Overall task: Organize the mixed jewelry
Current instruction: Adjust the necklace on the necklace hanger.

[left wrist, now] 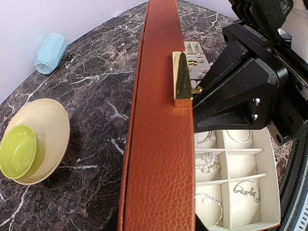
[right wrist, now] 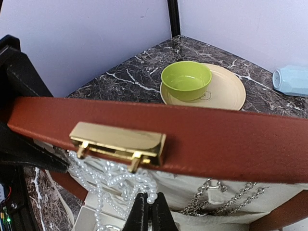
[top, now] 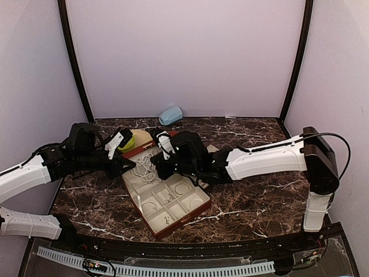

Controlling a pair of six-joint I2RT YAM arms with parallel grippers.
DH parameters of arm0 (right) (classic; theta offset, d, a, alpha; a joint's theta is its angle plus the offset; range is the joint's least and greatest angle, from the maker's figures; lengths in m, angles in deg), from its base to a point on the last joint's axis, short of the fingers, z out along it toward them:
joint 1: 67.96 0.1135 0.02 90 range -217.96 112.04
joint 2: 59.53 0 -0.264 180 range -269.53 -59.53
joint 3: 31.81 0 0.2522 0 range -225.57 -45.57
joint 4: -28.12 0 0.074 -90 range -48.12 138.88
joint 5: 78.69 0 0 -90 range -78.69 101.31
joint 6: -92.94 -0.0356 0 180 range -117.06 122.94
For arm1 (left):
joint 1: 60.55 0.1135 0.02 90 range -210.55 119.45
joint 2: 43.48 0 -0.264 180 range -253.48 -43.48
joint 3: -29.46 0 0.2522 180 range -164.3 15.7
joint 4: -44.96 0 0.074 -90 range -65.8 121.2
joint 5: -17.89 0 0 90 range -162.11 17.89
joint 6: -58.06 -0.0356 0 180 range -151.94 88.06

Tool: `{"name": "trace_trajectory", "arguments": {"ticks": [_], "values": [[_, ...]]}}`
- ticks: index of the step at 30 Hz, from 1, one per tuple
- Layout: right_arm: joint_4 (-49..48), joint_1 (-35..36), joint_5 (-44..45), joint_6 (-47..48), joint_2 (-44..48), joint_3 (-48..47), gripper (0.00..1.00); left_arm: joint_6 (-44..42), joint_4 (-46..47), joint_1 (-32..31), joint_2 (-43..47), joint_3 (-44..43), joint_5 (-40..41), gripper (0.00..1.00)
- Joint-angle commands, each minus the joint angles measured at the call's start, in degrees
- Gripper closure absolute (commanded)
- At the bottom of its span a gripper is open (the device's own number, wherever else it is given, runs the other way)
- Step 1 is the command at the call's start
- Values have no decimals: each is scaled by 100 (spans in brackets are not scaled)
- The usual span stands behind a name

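Jewelry sits inside the open case [top: 173, 224] on the table [top: 253, 196]. A tangled heap of white bead strands [right wrist: 110, 180] fills the large compartment beneath the raised lid [left wrist: 159, 144]. Silvery chains [right wrist: 226, 195] rest against the cream lining just to the right of the beads. Thin bangles [left wrist: 245, 190] lie singly in the small compartments toward the near side.

Right gripper [right wrist: 147, 202]: fingers pressed together with no gap showing. The tips are raised well above the table, at the bead strands, directly below the gold clasp [right wrist: 118, 142]. Whether a strand is pinched between them cannot be told.

Left gripper [top: 118, 143]: positioned at the left end of the lid, right beside the beads. Its fingers do not show in its own wrist view, where the lid's edge fills the middle, so it cannot be told whether they stand apart or clamp the lid.

Outside the case, a green bowl [right wrist: 186, 79] stands on a cream plate [right wrist: 231, 94]. A pale blue object [left wrist: 50, 52] lies by the back wall.
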Motion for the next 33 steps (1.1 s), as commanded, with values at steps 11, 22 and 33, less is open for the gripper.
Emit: {"name": "trace_trajectory", "arguments": {"ticks": [11,22,33], "values": [[-408,-54,169,-160,-411,80,100,-160,68,20,144,146,-43,98],[-1157,-41,-228,-224,-142,684,100,-147,72,25,137,155,15,98],[-1225,-41,-105,-246,225,812,100,-146,78,20,138,155,25,98]]}}
